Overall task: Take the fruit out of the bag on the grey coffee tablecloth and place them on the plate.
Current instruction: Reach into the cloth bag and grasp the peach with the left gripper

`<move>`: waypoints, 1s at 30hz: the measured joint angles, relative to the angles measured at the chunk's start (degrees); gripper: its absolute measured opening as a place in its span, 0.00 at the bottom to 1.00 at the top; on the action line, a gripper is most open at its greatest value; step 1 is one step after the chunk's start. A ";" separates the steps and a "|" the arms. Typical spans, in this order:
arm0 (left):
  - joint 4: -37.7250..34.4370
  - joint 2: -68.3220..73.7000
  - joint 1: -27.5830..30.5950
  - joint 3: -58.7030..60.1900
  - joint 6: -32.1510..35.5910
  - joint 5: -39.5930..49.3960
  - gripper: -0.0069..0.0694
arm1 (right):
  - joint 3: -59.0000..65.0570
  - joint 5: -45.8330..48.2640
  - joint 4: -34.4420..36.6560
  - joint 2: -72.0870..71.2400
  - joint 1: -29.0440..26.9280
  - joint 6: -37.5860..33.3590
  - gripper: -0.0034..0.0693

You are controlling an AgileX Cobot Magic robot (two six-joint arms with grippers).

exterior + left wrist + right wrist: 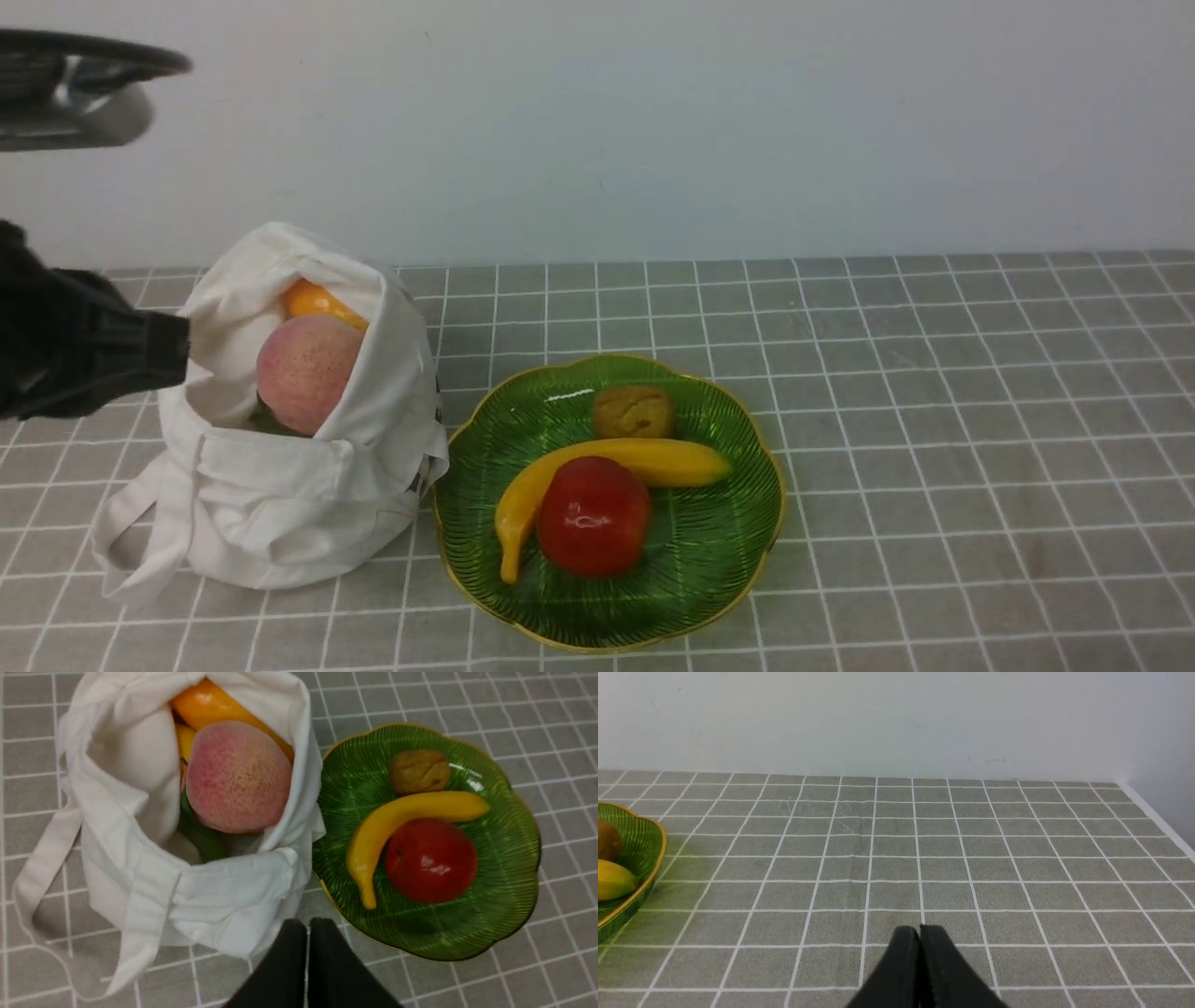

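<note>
Fuzzy peach [306,373] bulges from crumpled canvas bag [289,504]; both end effectors [308,933] [920,933] closed.

A yellow banana [607,467] lies curved between a wrinkled brown round piece [634,412] and a glossy red apple [594,516], with the apple nestled into the banana's inner curve. Behind stands a plain pale wall [653,131] bearing a few small faint marks

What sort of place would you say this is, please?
Probably a robot test bench dressed as a dining table: a grey white-gridded tablecloth, a green ribbed gold-rimmed glass plate of glossy, seemingly artificial fruit, and black robot grippers.
</note>
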 joint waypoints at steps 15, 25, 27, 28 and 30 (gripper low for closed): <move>0.31 22.08 0.00 -7.04 9.68 -11.07 0.65 | 0.00 0.00 0.00 0.00 0.00 0.00 0.03; -0.97 29.45 0.00 -7.21 9.92 -13.40 0.88 | 0.00 0.00 0.00 0.00 0.00 0.00 0.03; -2.11 30.10 0.00 -7.45 9.91 -13.40 0.88 | 0.00 0.00 0.00 0.00 0.00 0.00 0.03; -2.66 30.36 0.00 -7.45 9.91 -13.40 0.88 | 0.00 0.00 0.00 0.00 0.00 0.00 0.03; -3.21 30.71 0.00 -7.49 9.91 -13.31 0.86 | 0.00 0.00 0.00 0.00 0.00 0.00 0.03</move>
